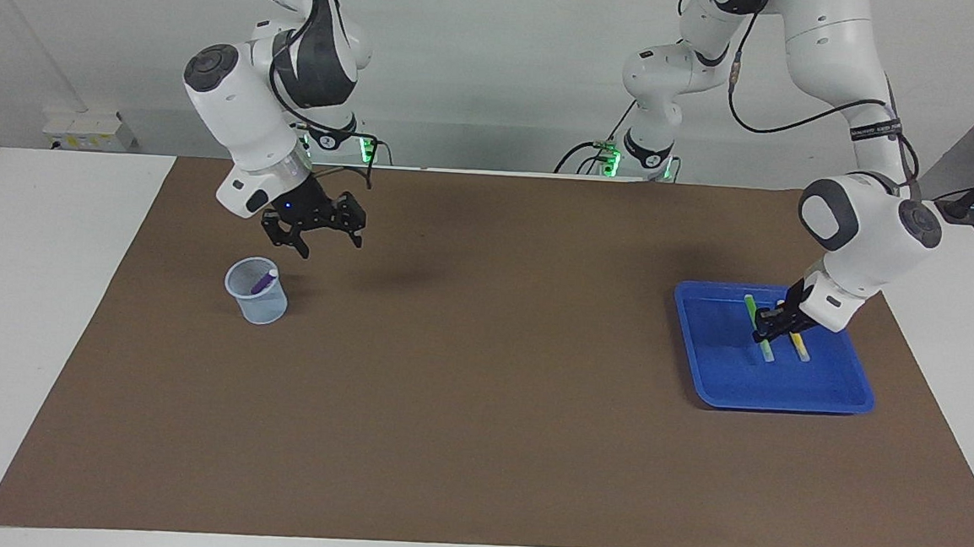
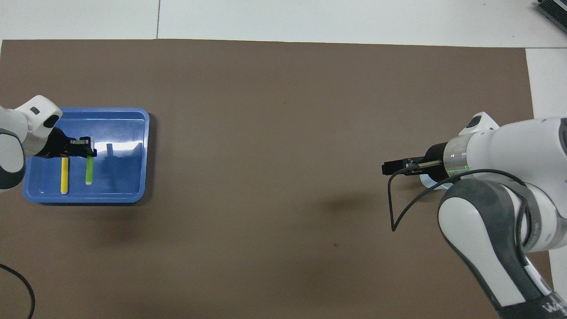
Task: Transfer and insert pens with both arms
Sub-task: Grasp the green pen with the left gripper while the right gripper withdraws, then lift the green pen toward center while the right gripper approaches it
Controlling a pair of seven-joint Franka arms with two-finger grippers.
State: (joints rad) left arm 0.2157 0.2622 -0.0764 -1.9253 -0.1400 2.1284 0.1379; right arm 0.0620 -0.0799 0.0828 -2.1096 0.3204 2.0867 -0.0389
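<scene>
While left claw [image 1: 767,329] grips green pen [image 1: 759,331], cup [image 2: 427,180] in plain view, not lifted

Facing high; overhead steep; share mat [image 1: 480,391].

Bright even light from above, soft blurred shadows on the brown mat [image 1: 479,408], white glare on the blue tray [image 2: 128,146], sharp focus throughout

No text, label or number anywhere here can be read.
</scene>
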